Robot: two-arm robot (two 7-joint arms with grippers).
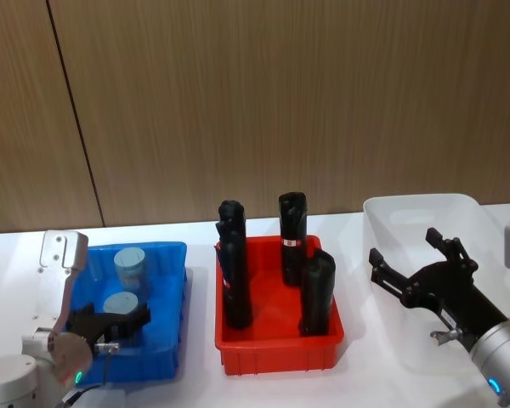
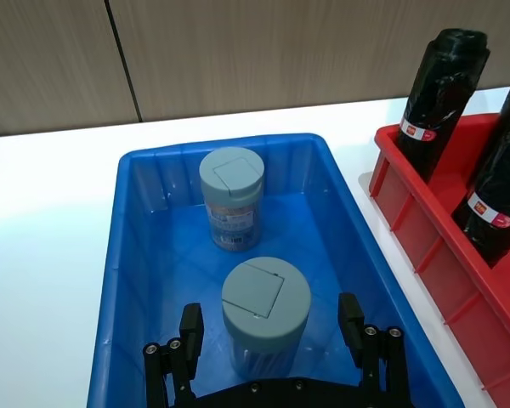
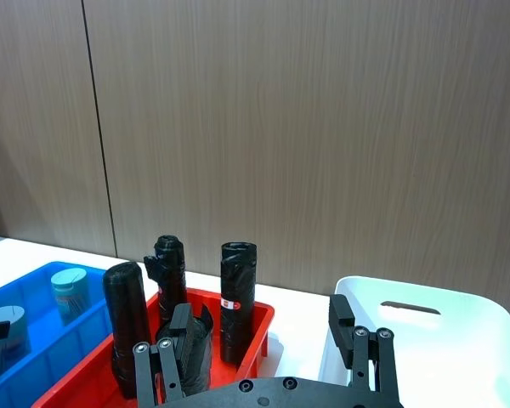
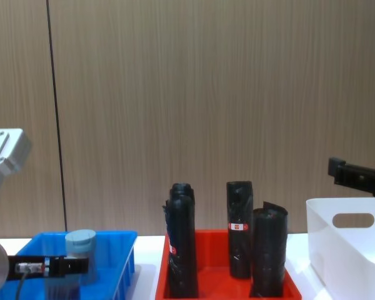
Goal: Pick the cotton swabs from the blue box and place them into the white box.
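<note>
Left end effector (image 2: 270, 330) is down inside the shallow bright blue plastic box (image 2: 132, 255), which sits at the counter's left end by the front edge. Jaws are wide open, one finger (image 2: 191, 333) on each side of the nearer cotton swab jar (image 2: 265, 302), a clear plastic cylinder with a grey-blue round lid. The left wrist view shows a gap between each finger and the jar, so nothing is gripped. Head view agrees: the left end effector (image 1: 117, 318) straddles that jar (image 1: 120, 303) from the front-edge side.

The second cotton swab jar (image 2: 231, 200) is the same type, with its pink-and-blue label showing. It stands just behind the first, toward the box's back wall. The two jars are close but not touching, and both are upright.

Right end effector (image 1: 415, 274) hovers over the tall white plastic box (image 1: 399, 229) at the counter's right end. Jaws are spread fully and hold nothing. In the right wrist view its fingers (image 3: 177, 327) are well apart, with the white box (image 3: 425, 336) and its oval handle cut-out beyond them.

A red rectangular plastic tray (image 1: 276, 353) sits mid-counter between the two boxes, apart from each. Four tall black wrapped rolls (image 1: 292, 223) stand in it.

Chest view: the left end effector (image 4: 56, 265) is low at the blue box (image 4: 112, 262). The right end effector (image 4: 356, 175) is above the white box's rim (image 4: 344, 262).

The white counter (image 1: 200, 374) shows bare between the blue box and the tray.
</note>
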